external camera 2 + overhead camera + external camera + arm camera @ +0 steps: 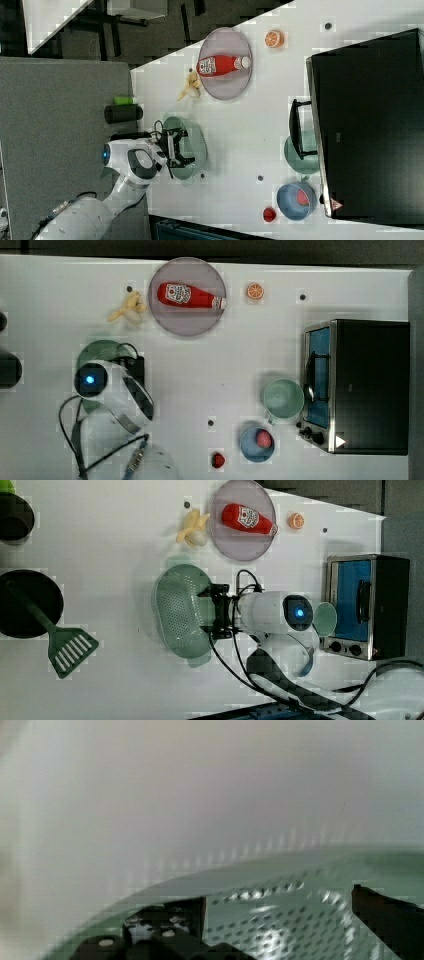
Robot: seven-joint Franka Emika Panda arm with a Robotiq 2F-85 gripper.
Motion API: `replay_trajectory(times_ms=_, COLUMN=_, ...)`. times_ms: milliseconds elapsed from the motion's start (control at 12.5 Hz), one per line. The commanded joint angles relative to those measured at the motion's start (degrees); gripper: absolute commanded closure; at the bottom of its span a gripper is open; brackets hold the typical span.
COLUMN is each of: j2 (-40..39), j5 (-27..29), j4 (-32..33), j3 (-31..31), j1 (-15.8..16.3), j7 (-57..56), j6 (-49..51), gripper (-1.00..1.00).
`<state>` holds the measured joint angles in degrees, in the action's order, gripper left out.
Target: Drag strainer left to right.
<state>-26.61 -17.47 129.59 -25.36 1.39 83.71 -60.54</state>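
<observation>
Left view, jaws spread wide over strainer point(177, 610) bowl, gripping nothing, mug point(325, 619) well apart

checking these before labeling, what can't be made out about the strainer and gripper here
- Top view: the arm covers most of the strainer; a green rim arc shows.
- Left view: the gripper hides the strainer's near rim, so contact cannot be told.
- Wrist view: the open fingers are cut off by the frame edge; the strainer's holes are blurred.
</observation>
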Motion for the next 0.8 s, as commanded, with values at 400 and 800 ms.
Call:
replay_trajectory(times_ms=400, j2=2.06, j5=-0.19, j4=5.98, j3=5.15, j1=-7.87, j7=-10.04, j6=-4.52, gripper=-1.00)
replay_trajectory(times_ms=800, j2=3.12, j5=-0.20, j4=6.96, j3=11.01, j1=-9.63, j7=-18.08, j6=-4.67, gripper=-1.00)
